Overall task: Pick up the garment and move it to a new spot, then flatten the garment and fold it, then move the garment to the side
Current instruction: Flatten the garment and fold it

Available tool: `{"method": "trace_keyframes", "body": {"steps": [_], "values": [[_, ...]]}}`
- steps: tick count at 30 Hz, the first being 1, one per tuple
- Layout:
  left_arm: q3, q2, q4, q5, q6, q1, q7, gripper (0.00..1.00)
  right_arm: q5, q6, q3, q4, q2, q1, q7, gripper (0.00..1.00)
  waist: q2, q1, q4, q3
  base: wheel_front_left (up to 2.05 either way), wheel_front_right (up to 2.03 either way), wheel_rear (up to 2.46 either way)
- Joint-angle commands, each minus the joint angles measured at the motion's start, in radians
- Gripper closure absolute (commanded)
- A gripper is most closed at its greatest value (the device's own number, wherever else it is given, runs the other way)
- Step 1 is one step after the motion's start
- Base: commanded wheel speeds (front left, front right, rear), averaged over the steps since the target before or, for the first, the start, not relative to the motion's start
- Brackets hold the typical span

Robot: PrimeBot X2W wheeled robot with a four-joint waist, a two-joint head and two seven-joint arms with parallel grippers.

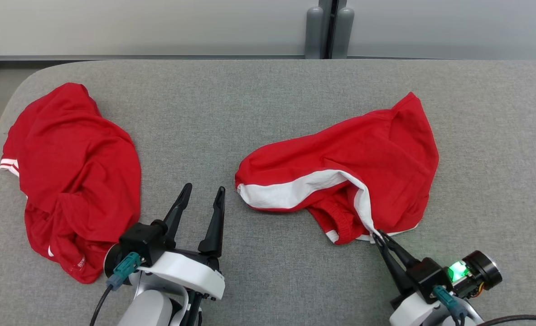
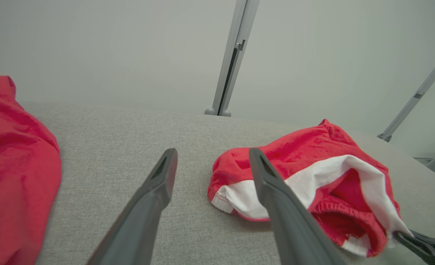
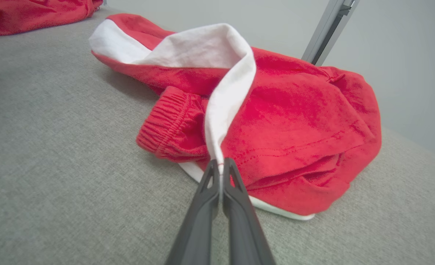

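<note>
The garment is a crumpled pair of red shorts with a white band, lying at the centre right of the grey table. My right gripper is shut on the near tip of the white band, at the garment's front edge; the right wrist view shows the cloth pinched between the right gripper's closed tips. My left gripper stands open just left of the garment, holding nothing. In the left wrist view the left gripper points past the garment's left end.
A second red garment lies bunched at the table's left side, close to my left arm. The table's rounded far-left corner and far edge meet a pale wall with a grey post. Bare grey cloth lies between the two garments.
</note>
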Motion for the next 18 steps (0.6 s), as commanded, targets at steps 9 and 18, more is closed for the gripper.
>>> {"method": "trace_keyframes", "body": {"steps": [9,18], "values": [[0.002,0.004,0.027,0.008,-0.018,-0.021,-0.002,0.00,0.003,0.000,-0.154,-0.065,0.006,0.002,-0.001,1.00,0.0000,0.0000,-0.021,0.000,0.00,0.00,0.00],[-0.097,0.004,0.216,0.020,-0.075,-0.075,-0.002,0.00,-0.003,0.000,-0.241,-0.066,0.012,-0.021,-0.001,1.00,0.0000,0.0000,-0.040,0.003,0.00,0.00,0.00]]}}
